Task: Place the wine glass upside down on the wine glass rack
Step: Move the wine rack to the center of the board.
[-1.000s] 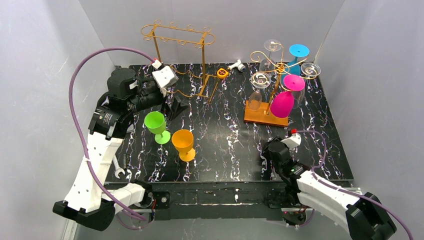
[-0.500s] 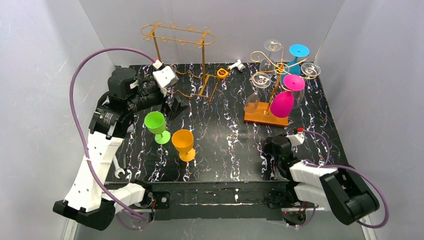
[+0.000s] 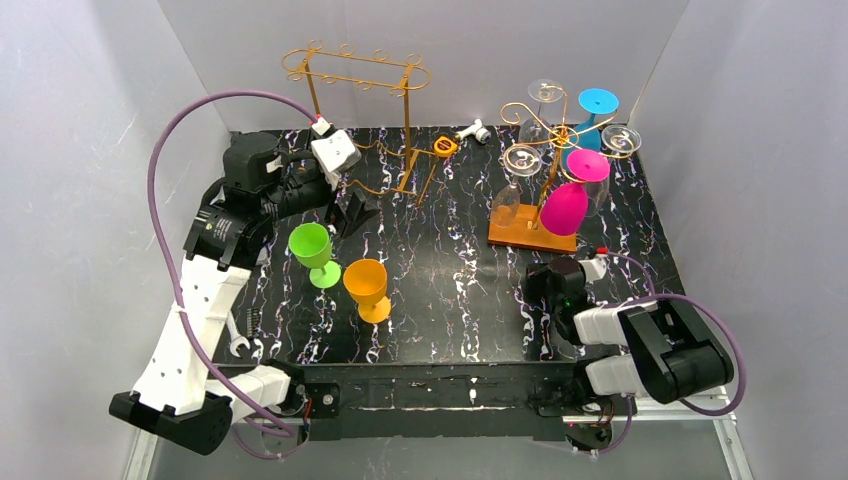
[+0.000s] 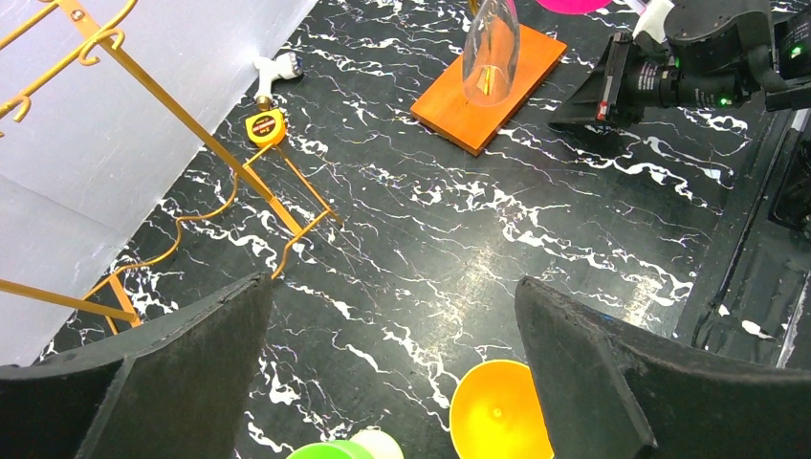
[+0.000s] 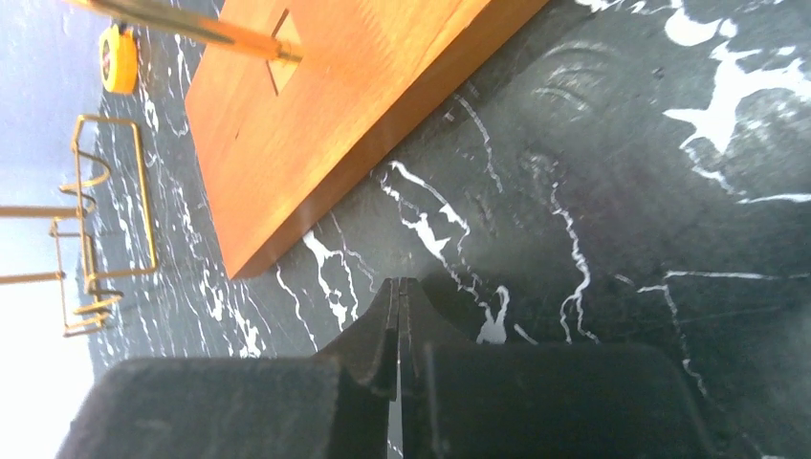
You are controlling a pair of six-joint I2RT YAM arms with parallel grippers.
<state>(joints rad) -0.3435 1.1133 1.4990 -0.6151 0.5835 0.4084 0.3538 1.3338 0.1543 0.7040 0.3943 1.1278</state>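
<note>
Fingers (image 4: 593,363) of the left gripper (image 4: 392,287) gape apart beside the upright green plastic wine glass (image 3: 312,248) at left, those of the right gripper (image 5: 397,287) pressed together empty, so reaching seems the step in hand, and next comes lowering around its bowl.

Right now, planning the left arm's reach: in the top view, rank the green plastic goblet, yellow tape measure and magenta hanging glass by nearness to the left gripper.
From the left gripper:
1. Green plastic goblet, just beside it.
2. Yellow tape measure, at the back.
3. Magenta hanging glass, far to the right.
</note>
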